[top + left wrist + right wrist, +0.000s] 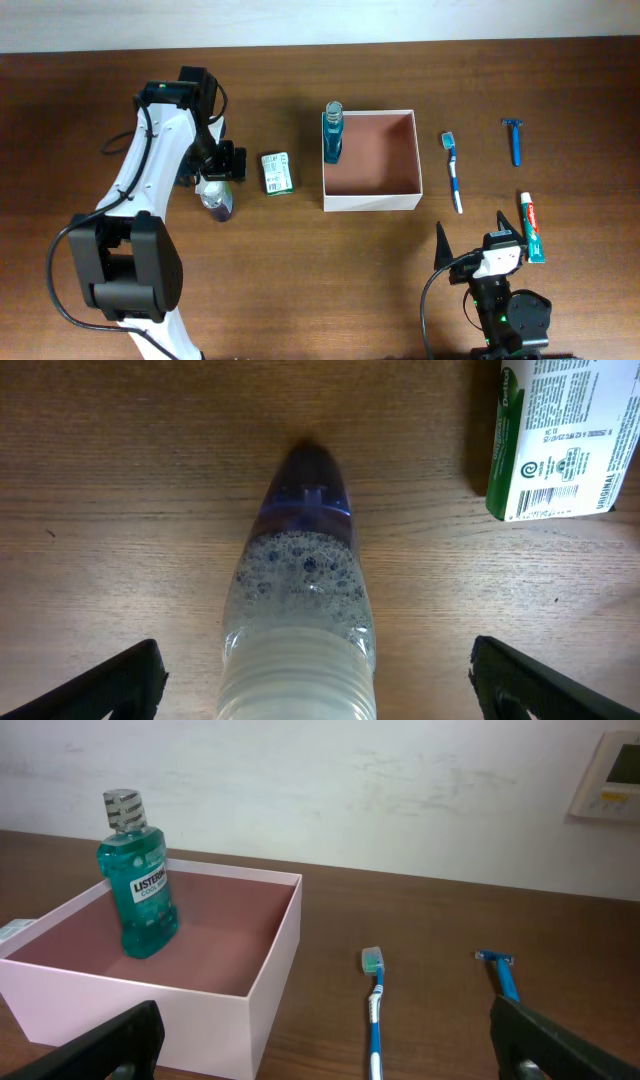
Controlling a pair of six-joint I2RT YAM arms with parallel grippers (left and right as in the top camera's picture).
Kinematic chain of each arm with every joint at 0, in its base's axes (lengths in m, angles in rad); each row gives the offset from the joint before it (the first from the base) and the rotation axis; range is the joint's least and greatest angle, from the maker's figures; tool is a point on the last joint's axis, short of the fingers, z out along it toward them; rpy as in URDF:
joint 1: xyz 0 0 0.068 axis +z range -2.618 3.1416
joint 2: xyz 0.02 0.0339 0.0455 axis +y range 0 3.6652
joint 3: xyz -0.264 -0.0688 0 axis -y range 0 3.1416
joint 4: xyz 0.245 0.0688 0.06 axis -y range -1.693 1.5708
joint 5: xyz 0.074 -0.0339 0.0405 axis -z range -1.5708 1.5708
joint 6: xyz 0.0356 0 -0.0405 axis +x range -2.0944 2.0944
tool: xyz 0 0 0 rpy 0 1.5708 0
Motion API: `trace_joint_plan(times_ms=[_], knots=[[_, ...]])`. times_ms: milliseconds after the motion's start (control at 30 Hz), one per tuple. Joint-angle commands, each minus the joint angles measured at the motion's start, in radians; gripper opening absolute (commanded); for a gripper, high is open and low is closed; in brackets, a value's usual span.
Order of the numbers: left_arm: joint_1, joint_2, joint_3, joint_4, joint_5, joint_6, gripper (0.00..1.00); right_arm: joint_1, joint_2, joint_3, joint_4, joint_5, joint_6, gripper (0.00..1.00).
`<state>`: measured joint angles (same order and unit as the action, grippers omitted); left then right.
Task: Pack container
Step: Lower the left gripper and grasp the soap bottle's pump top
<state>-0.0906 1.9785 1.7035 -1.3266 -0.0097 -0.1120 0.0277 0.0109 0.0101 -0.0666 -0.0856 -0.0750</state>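
Mouthwash [332,135] stands in the container [372,201]; left pincer [315,660] gapes around a standing bottle [300,590] on the tabletop [120,510]; right pincer [325,1040] gapes too.

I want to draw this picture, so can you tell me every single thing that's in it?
table: 1, brown, under everything
container: 1, white, pink inside, middle
mouthwash: 1, teal, standing in container's corner
box: 1, green, left of container
bottle: 1, clear and purple, standing left of box
toothbrush: 1, blue-white, right of container
razor: 1, blue, far right
toothpaste: 1, teal and red, beside right gripper
left gripper: 1, black, open, around bottle
right gripper: 1, black, open, near edge
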Motion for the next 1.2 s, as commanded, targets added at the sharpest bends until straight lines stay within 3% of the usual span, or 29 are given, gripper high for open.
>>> trace_joint_plan(times_ms=[0, 33, 200, 233, 300, 467, 667, 967, 1067, 1167], knots=[[0.000, -0.016, -0.009, -0.003, 0.015, 0.008, 0.94, -0.003, -0.007, -0.005, -0.006, 0.012, 0.005, 0.99], [0.000, -0.016, -0.009, -0.010, 0.014, 0.008, 0.89, -0.003, -0.007, -0.005, -0.006, 0.012, 0.005, 0.99], [0.000, -0.016, -0.009, -0.027, 0.015, 0.008, 0.89, -0.003, -0.008, -0.005, -0.005, 0.012, 0.005, 0.98], [0.000, -0.016, -0.009, -0.027, 0.014, 0.008, 0.82, -0.003, -0.007, -0.005, -0.006, 0.012, 0.005, 0.98], [0.000, -0.016, -0.009, -0.027, 0.015, 0.007, 0.79, -0.003, -0.007, -0.005, -0.006, 0.012, 0.005, 0.98], [0.000, -0.015, -0.009, -0.027, 0.014, 0.008, 0.78, -0.003, -0.007, -0.005, -0.005, 0.012, 0.005, 0.98], [0.000, -0.015, -0.009, -0.028, 0.015, 0.007, 0.57, -0.003, -0.007, -0.005, -0.006, 0.012, 0.005, 0.98], [0.000, -0.015, -0.009, -0.028, 0.015, 0.008, 0.38, -0.003, -0.007, -0.005, -0.005, 0.012, 0.005, 0.98], [0.000, -0.015, -0.009, -0.028, 0.015, 0.008, 0.22, -0.003, -0.007, -0.005, -0.005, 0.012, 0.005, 0.98], [0.000, -0.015, -0.009, -0.027, 0.015, 0.008, 0.17, -0.003, -0.007, -0.005, -0.006, 0.012, 0.005, 0.98]])
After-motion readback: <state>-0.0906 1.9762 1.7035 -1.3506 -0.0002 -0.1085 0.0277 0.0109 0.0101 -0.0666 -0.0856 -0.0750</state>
